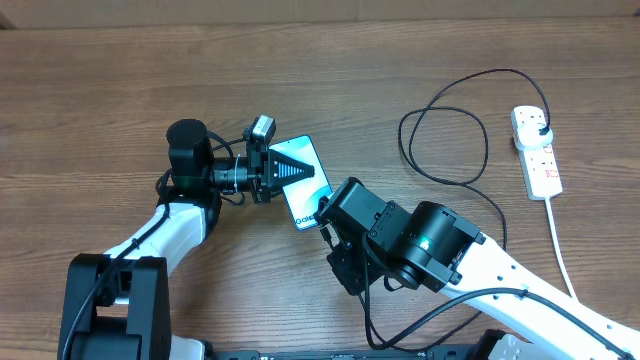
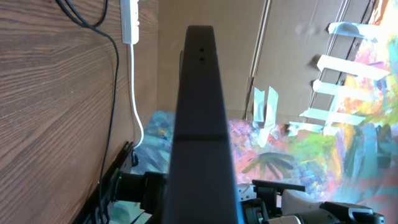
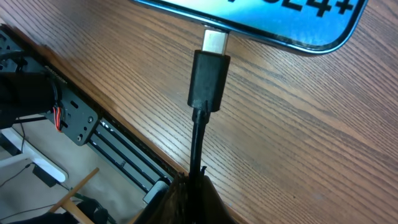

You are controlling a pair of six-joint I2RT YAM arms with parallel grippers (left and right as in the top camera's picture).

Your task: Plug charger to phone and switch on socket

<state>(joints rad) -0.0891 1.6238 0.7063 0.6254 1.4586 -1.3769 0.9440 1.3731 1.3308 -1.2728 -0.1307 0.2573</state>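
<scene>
The small black connector has its silver tip right at the end edge of the slim, dark-framed phone with its glossy light-blue screen, which is held up above the surface; bare metal shows, so I judge it not fully seated; push straight along the connector's axis, with no sideways tilt. The right gripper is clamped on the long thin black charger cable just behind the connector; soft cable may buckle, so advance slowly. The left gripper is closed, one finger over the screen and one beneath, holding the phone up. The brown wood-grain surface lies open beyond the phone; its near edge runs close by the right gripper; the white elongated power strip sits well apart to the right.
</scene>
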